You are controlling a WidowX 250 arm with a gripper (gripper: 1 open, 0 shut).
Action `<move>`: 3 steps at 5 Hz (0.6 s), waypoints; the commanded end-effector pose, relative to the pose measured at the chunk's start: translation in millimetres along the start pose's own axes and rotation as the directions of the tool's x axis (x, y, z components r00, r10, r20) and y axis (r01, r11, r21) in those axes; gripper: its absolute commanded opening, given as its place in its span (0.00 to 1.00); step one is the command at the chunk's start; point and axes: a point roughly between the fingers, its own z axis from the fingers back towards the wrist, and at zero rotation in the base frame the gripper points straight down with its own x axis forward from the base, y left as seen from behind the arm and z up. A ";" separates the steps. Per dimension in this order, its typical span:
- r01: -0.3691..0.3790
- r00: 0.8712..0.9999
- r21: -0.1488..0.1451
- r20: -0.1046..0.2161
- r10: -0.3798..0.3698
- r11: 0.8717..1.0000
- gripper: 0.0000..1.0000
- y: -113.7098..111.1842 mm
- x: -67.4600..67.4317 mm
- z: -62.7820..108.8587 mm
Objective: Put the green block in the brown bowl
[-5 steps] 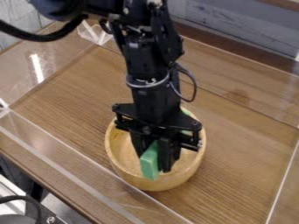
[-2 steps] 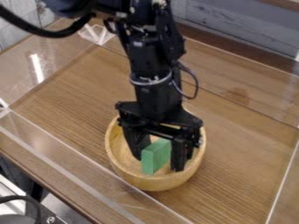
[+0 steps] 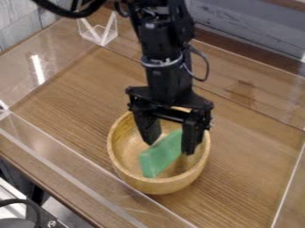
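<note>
The green block point(image 3: 160, 158) lies tilted inside the brown bowl point(image 3: 123, 162), resting against the bowl's inner wall. My gripper point(image 3: 170, 133) hangs just above the bowl with its black fingers spread wide apart, one on each side of the block's upper end. Nothing is held between the fingers. The arm rises from the gripper toward the top of the view and hides the bowl's far rim.
The bowl sits on a wooden tabletop point(image 3: 71, 98) enclosed by low clear walls point(image 3: 48, 147). A white triangular stand point(image 3: 98, 30) sits at the back left. The table's front edge runs close below the bowl.
The gripper opened and let go of the green block, which dropped and tipped over inside the bowl. The gripper then rose and shifted slightly right.
</note>
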 end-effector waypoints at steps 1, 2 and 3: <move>0.011 0.999 0.000 0.043 -0.011 1.000 1.00 -1.0 11.3 11.3; 0.014 0.999 0.001 0.046 -0.014 1.000 1.00 -1.3 16.5 13.3; 0.019 0.999 0.001 0.049 -0.019 1.000 1.00 -1.7 20.8 14.0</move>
